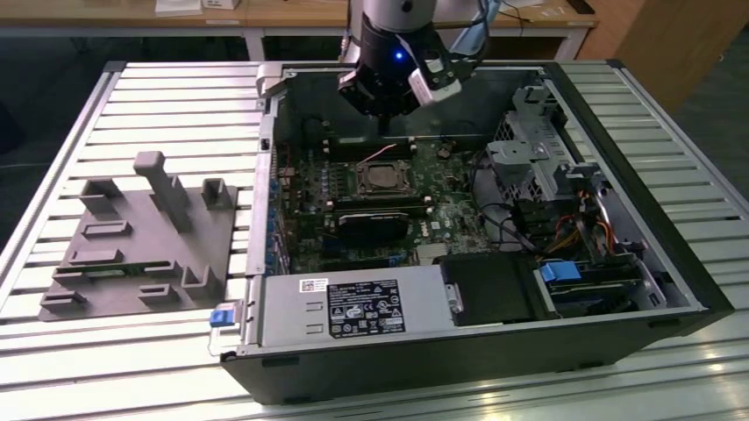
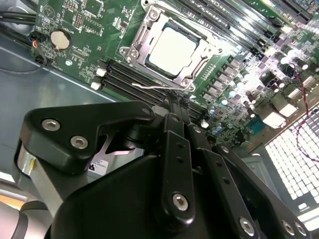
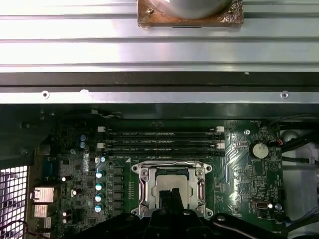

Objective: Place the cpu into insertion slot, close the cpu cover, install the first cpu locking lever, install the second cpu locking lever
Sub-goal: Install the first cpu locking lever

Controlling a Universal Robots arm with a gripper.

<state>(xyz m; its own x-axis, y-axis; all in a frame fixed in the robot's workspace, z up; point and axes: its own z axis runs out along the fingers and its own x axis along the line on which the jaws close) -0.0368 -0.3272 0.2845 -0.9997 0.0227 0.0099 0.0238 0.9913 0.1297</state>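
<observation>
cpu [image 2: 172,50] seated in socket | cpu cover [image 2: 149,31] closed around it | levers: cannot tell | claw [image 1: 383,123] above socket, fingers together, empty

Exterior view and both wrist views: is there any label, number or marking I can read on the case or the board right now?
No text is legible enough to quote.
Power supply label: dense print, too small to read.
White sticker above that label: too small to read.
Memory slots: white lettering, blurred.
Motherboard: white printed marks, unreadable.
</observation>
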